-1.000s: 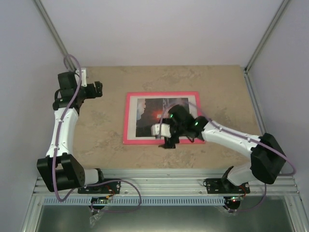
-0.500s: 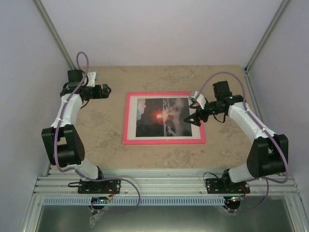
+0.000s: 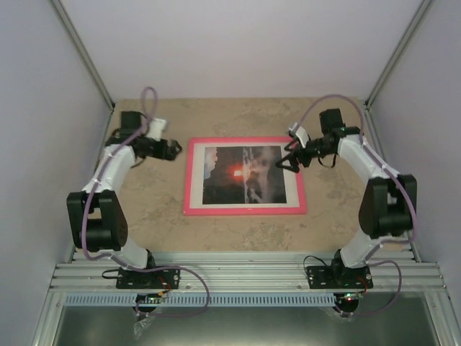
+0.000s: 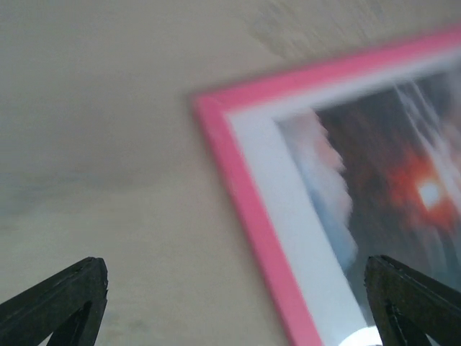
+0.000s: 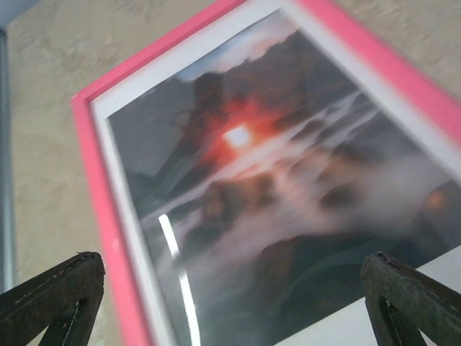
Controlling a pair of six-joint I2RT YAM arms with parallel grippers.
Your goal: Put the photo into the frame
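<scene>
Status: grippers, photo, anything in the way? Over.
Left gripper open, empty, left of frame. Right gripper open, empty, near its right edge. Photo face up inside frame. Nothing on it.

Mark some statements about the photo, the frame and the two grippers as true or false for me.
1. The photo lies face up inside the pink frame. True.
2. The right gripper is clamped on the frame's edge. False: it is open and grips nothing.
3. The left gripper is open, near the frame's far left corner. True.
4. The frame stands upright against the back wall. False: it lies flat on the table.
</scene>
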